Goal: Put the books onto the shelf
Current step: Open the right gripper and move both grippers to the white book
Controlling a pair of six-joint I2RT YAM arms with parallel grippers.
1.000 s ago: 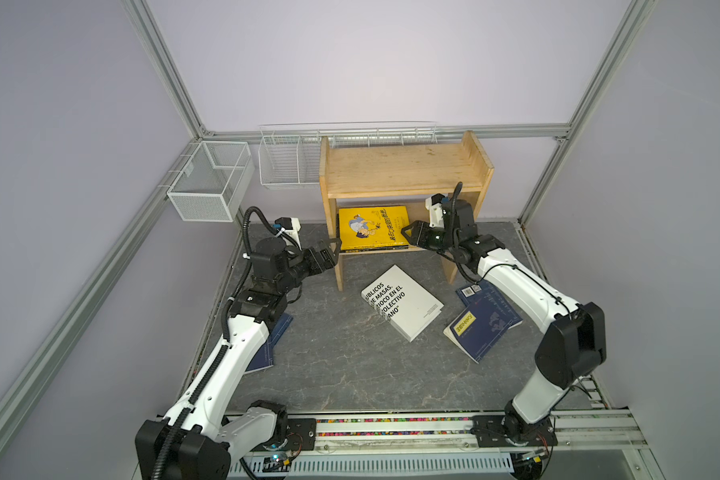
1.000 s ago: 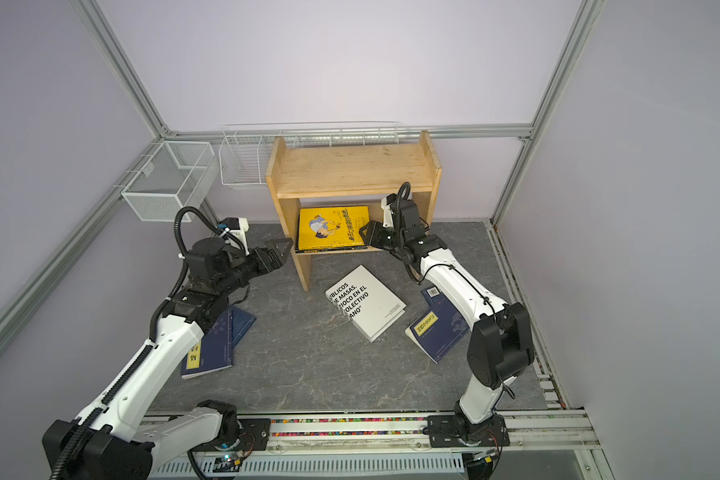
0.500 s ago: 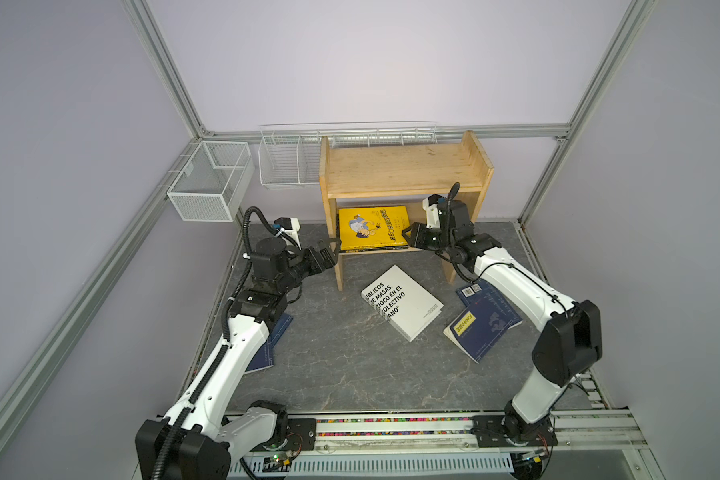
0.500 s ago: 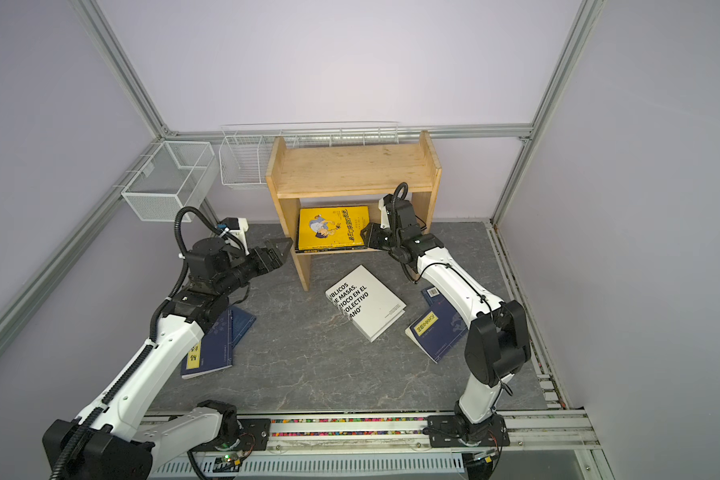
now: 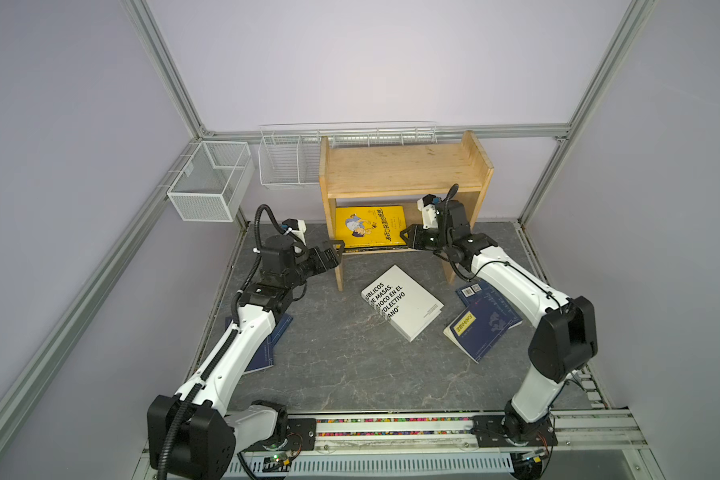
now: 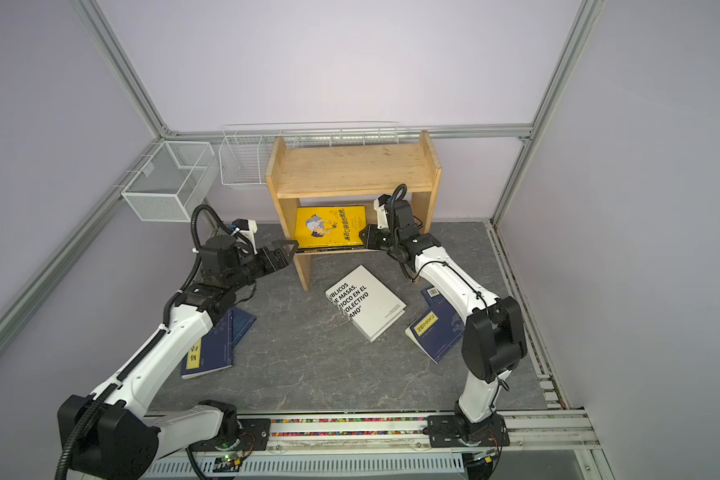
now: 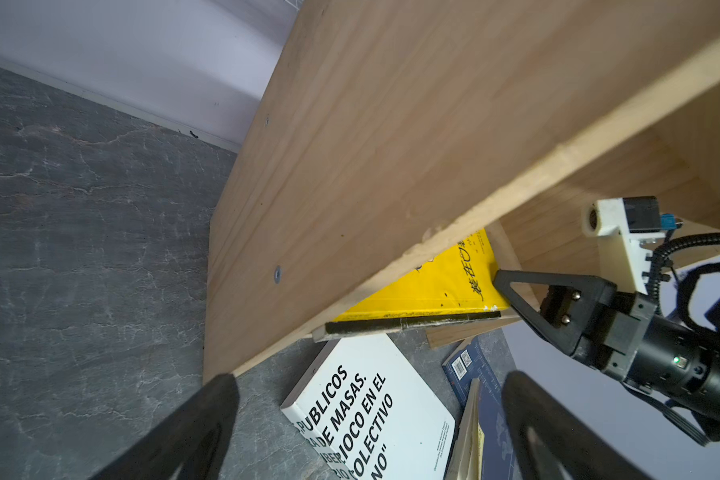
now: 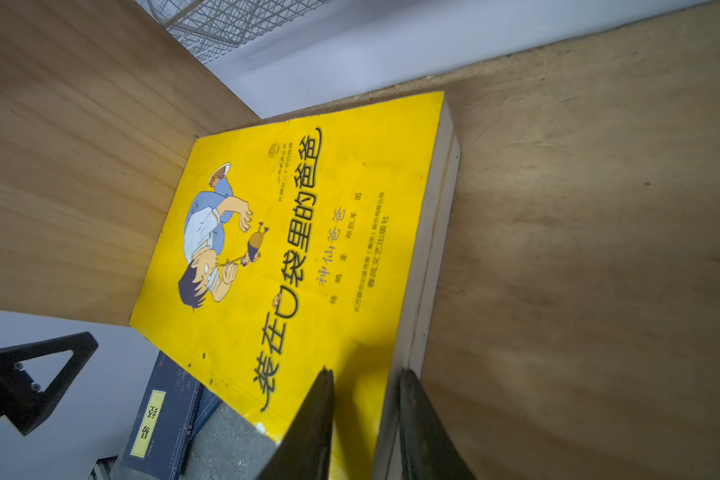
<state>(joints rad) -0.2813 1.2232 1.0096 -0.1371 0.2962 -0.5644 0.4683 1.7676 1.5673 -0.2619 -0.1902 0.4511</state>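
Shelf (image 5: pixel 404 170) is holding the yellow book (image 5: pixel 368 226) flat on its lower tier, just left of the right gripper (image 5: pixel 406 237), whose narrowly parted jaws are sitting at its near right corner without clear hold, while the left gripper (image 5: pixel 336 251) is gaping empty farther left.

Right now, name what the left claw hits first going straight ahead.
Probably the side panel of the shelf: the open left claw points at its outer face. How near is unclear.
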